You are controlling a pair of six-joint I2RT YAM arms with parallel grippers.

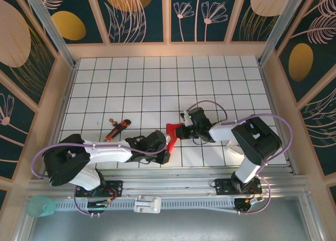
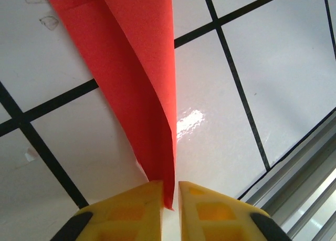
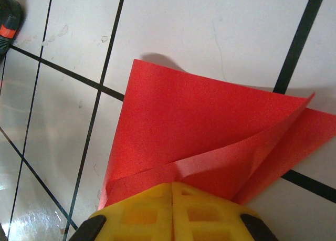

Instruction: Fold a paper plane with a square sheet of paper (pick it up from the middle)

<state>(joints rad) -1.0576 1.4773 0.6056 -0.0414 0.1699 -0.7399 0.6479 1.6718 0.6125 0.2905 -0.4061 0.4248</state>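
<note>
The right gripper (image 3: 172,187) pinches the square sheet of paper (image 3: 199,125) and the left gripper is loosely around its tip, jaws nearly closed. It looks only loosely folded, with most creases still to make.

- What is seen on the white gridded tabletop (image 1: 157,78)?
- A black-and-red tool (image 1: 117,128) is laid near the left edge, with a small brownish piece (image 1: 111,120) just beside it.
- And off it?
- A teal cup (image 1: 39,206) is seen past the near left corner.

The creased square sheet of paper (image 2: 136,67) runs down from the top edge – its narrow lower tip sits between the nearly closed yellow fingers (image 2: 131,212), against the left one – above the white gridded worktop (image 2: 273,83).
</note>
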